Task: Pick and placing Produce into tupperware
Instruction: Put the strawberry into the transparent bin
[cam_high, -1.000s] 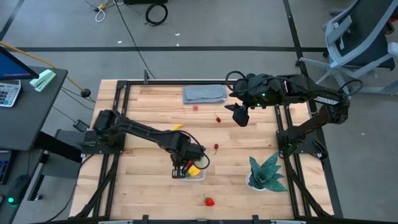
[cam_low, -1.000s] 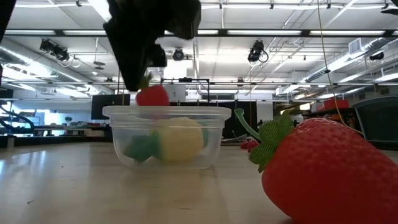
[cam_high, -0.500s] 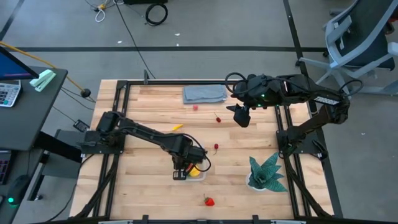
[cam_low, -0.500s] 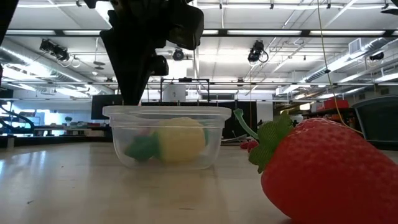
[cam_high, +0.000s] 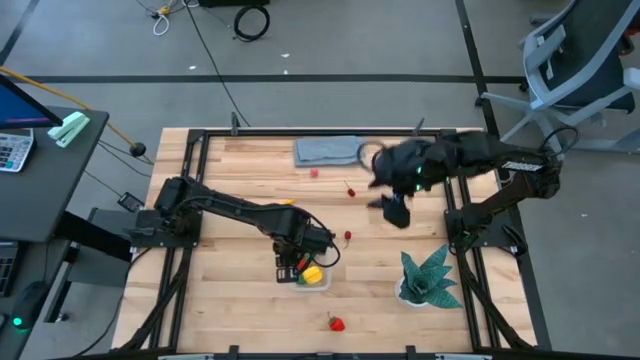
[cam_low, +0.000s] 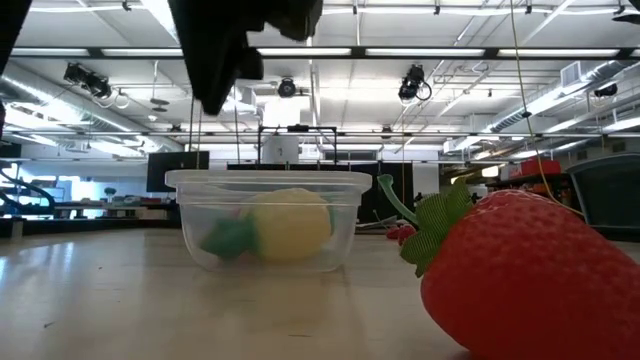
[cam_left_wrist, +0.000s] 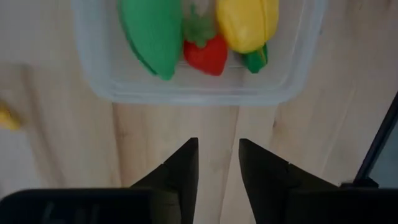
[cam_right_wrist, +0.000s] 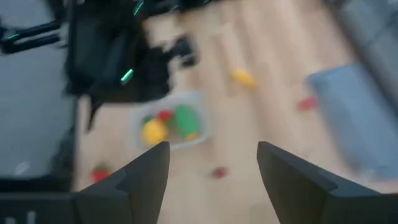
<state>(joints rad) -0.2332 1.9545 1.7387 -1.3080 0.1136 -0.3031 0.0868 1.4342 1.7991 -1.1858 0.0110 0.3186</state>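
The clear tupperware stands on the table near the middle front. It holds a green oblong, a red strawberry and a yellow bell pepper. My left gripper hangs just above the tub's left side, open by a narrow gap and empty; the low view shows it above the rim. My right gripper hovers open and empty over the table's right half. Another strawberry lies near the front edge. Cherries and a yellow sliver lie loose.
A folded grey cloth lies at the far edge, with a small red fruit and a cherry near it. A green spiky potted plant stands front right. The big strawberry fills the low view's right.
My left gripper went down into the tub with a strawberry, let it go and rose again; the strawberry now lies in the tub between the green oblong and the bell pepper. My right gripper has moved toward the table's near edge.
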